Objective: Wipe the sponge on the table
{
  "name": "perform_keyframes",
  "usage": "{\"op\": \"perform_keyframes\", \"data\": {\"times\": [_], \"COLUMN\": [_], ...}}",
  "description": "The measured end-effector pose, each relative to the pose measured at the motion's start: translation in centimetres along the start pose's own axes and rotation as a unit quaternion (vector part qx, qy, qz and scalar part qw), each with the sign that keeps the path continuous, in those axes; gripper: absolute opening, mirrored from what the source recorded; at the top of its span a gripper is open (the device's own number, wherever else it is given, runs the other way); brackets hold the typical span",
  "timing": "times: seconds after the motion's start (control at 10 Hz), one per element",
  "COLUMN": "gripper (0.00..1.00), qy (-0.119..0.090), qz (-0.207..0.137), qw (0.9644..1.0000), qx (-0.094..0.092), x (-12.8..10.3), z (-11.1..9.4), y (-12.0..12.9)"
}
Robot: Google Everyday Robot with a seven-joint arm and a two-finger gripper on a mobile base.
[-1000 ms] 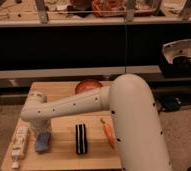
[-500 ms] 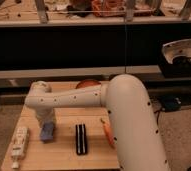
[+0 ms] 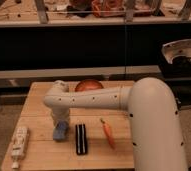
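Note:
The blue-grey sponge (image 3: 60,133) lies flat on the light wooden table (image 3: 39,102), left of centre. My gripper (image 3: 60,125) points straight down onto the sponge's top and is part open on it. Its fingertips are hidden by the wrist and the sponge. The white arm reaches in from the lower right, across the middle of the table.
A black striped block (image 3: 80,139) lies just right of the sponge. An orange carrot-like object (image 3: 107,133) is further right. A white bottle (image 3: 19,145) lies near the front left edge. A red bowl (image 3: 89,85) sits at the back behind the arm.
The gripper and the sponge have slid together to the right across the table, from near the white bottle to beside the black block.

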Motion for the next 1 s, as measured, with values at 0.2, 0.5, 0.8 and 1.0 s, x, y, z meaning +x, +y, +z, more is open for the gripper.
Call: {"op": "perform_keyframes", "data": {"times": [0.2,0.5,0.8,1.0], "gripper": [0.52,0.52,0.52,0.52], "qy": [0.006,0.011,0.01,0.011], "qz": [0.008,-0.001,-0.023,-0.049], "qw": [0.9999,0.9999,0.9996,0.9985], "qx": [0.006,0.012,0.016,0.021], "x": [-2.3,-6.4,-9.6,-9.8], "z": [-0.1,0.1,0.3,0.7], "y": [0.4,-0.6,-3.4,-6.9]}}
